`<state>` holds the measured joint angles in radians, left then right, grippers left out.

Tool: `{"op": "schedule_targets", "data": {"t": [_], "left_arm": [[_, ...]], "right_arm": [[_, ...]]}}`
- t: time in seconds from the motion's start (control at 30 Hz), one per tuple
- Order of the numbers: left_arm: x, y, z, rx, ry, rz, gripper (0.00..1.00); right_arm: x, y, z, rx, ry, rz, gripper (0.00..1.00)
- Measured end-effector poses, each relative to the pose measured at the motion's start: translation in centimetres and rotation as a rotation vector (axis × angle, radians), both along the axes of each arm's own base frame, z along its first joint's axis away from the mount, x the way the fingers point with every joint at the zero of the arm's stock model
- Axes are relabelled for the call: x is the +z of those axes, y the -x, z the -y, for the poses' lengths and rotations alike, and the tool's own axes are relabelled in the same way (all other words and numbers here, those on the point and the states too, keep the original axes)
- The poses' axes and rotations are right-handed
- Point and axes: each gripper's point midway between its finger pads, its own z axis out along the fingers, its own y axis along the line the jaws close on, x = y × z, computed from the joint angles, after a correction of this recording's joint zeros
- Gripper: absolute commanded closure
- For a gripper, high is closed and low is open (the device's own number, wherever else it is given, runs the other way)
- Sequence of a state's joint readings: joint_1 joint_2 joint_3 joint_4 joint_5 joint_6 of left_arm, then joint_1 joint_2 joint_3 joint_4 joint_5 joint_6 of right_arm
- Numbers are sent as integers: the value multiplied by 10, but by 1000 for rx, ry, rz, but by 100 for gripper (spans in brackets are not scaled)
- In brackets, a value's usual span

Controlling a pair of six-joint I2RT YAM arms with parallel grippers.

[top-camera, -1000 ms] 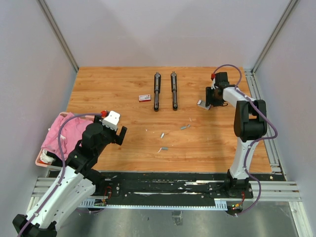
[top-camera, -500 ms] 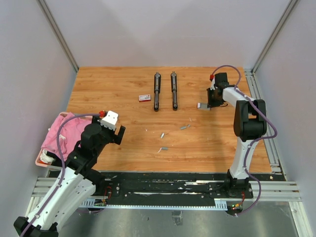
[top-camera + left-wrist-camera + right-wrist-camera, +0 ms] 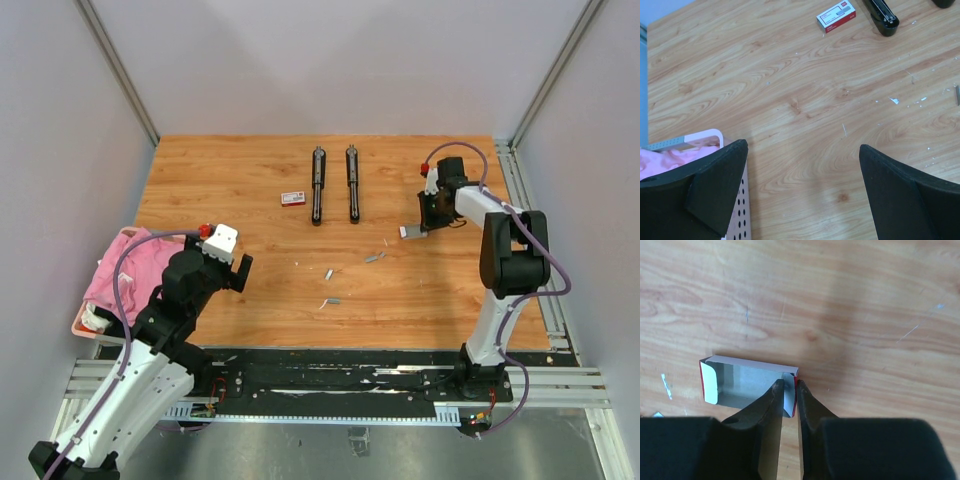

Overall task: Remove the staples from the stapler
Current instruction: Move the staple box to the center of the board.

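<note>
Two black staplers (image 3: 317, 185) (image 3: 352, 183) lie open and flat, side by side at the back of the table. Tiny grey staples (image 3: 374, 257) (image 3: 328, 272) (image 3: 333, 300) are scattered in the middle of the wood. At the right, my right gripper (image 3: 788, 385) is shut on the end wall of a small open cardboard box (image 3: 747, 380), grey inside with red edges; the top view shows that box (image 3: 411, 232) beside the gripper (image 3: 428, 222). My left gripper (image 3: 802, 150) hangs open over bare wood at the front left (image 3: 243, 270), holding nothing.
A closed red-and-white box (image 3: 293, 198) (image 3: 836, 16) lies left of the staplers. A pink basket (image 3: 705, 137) holding pink cloth (image 3: 120, 270) sits at the table's left edge, under my left finger. Grey walls enclose the table.
The right gripper has closed on the open box's end wall and drawn the box a little toward the near side. The left arm has barely shifted.
</note>
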<state>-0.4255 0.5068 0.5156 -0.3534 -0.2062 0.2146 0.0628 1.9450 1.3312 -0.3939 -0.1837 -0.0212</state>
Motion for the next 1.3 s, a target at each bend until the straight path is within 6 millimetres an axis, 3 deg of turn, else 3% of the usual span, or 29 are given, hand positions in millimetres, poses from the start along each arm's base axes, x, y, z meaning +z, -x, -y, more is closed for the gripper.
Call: {"op": "schedule_targets", "data": {"t": [0.37,0.77,0.93,1.03,1.13,1.3], "left_arm": [[4,2,0,-9,9,21,2],[3,3,1,-18,11,22,2],[-2,3,1,-18,4,11,2],[-2,3,1,-19,3,12,2],[-2,3,1,-19,4,15,2],[-6,3,1,-20,-3,7,2]], "right_arm": [[4,41,-5,25,-27,-18,80],[20,36,-10,43,-28,45,65],[43,37,-14,115,1,106,61],[71,35,-35,254,16,196,58],[98,38,-69,452,27,288,57],[123,51,-127,788,20,393,57]]}}
